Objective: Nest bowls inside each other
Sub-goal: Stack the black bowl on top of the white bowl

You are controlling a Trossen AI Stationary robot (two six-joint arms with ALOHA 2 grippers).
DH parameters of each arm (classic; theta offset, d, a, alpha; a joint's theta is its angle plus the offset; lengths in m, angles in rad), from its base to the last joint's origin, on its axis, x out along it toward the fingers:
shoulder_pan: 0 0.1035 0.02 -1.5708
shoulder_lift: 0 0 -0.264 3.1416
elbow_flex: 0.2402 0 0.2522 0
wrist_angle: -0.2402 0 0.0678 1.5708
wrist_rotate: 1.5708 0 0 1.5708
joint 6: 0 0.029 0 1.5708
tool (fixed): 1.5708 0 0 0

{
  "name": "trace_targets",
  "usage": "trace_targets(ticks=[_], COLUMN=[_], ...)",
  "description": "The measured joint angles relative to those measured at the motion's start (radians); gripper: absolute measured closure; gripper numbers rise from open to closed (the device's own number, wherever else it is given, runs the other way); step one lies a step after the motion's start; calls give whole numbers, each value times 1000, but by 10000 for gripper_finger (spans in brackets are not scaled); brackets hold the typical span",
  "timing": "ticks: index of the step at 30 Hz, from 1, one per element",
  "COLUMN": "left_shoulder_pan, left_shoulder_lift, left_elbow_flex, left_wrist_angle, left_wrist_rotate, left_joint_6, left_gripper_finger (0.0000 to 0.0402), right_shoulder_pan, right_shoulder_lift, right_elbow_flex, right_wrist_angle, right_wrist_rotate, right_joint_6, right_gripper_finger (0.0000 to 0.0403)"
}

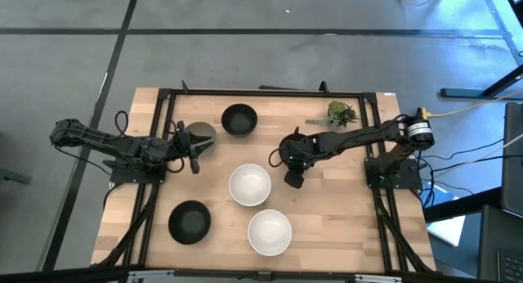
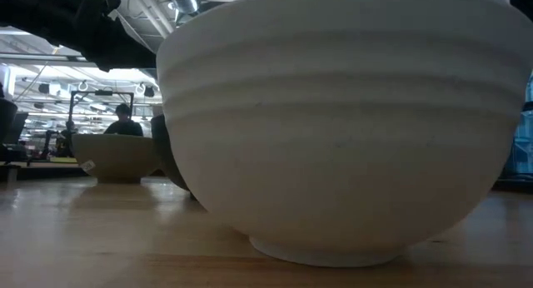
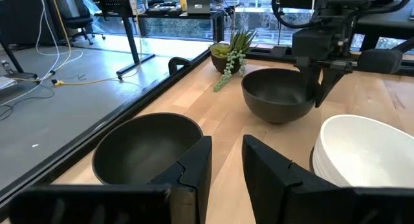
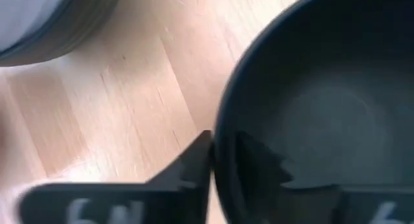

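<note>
Gripping a black bowl's (image 4: 323, 114) rim — right gripper (image 4: 223, 162) jaws; left gripper (image 3: 226, 166) jaws narrow.

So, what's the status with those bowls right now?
Right hand shut on rim of matte black round bowl. Left hand open beside grey-green round bowl. Round white bowl sits near both.

a pale wooden table (image 1: 327, 226) inside a black frame carries two white bowls (image 1: 250, 185) (image 1: 270, 232) near its middle, black bowls at the far edge (image 1: 239, 119) and near left (image 1: 189, 221), a grey-green bowl (image 1: 202, 137) at left, and a plant sprig (image 1: 340, 114).
</note>
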Motion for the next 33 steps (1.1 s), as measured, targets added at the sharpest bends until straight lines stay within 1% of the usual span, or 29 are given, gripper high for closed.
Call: trace_targets(ticks=[1,3,7,11,13,20,27,29,33], left_shoulder_pan=[0,0,0,0,0,0,0,0,0], left_shoulder_lift=[0,0,0,0,0,0,0,0,0], left_elbow_flex=[0,0,0,0,0,0,0,0,0], left_wrist_angle=[0,0,0,0,0,0,0,0,0], left_wrist_rotate=[0,0,0,0,0,0,0,0,0], left_joint_6=[0,0,0,0,0,0,0,0,0], left_gripper_finger=[320,320,320,320,320,320,320,320,320], right_shoulder_pan=[0,0,0,0,-1,0,10,23,58], right_shoulder_lift=[0,-4,-2,-2,-1,2,2,2,2], right_elbow_flex=[1,4,3,14,33,163,308,349,425], right_wrist_angle=[0,0,1,-5,-14,-97,-193,-203,-207], right_wrist_rotate=[1,7,2,2,0,-30,18,35,37], right_joint_6=[-4,-8,2,-4,-5,-29,-35,-34,-33], right_gripper_finger=[374,387,377,391,391,392,392,392,392])
